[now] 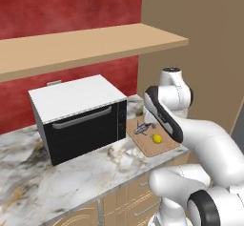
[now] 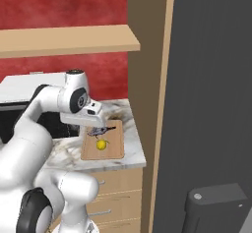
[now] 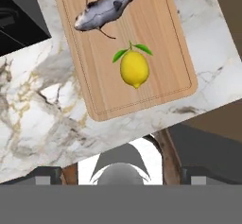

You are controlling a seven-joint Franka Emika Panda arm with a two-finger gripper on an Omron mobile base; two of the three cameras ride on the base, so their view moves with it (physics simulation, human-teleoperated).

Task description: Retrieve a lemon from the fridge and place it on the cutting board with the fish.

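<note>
Where the right base view reaches its right side, the very tall matte grey fridge rises as a flat slab with a dark grey block jutting out low down, beside a tan wood panel. Next in size is the white marble bench with grey and gold veining, carrying a boxy black-fronted, white-topped microwave with 1 pale bar handle across its door. A long tan wooden shelf runs above it against the mottled red wall.

Just to the right of the microwave lies the flat light-brown wooden cutting board with rounded corners and a grooved rim, its long axis running from the bench's front edge back toward the wall. On its far half rests the slim dark grey-blue fish, smooth and glossy, lying slantwise across the board. Near it but apart sits the small bright yellow lemon with 2 green leaves at its stem; its long axis follows the board's length, stem end toward the fish, nub toward the board's near end.

Above the board hangs the hand; it holds nothing, and I cannot tell how wide it stands.
</note>
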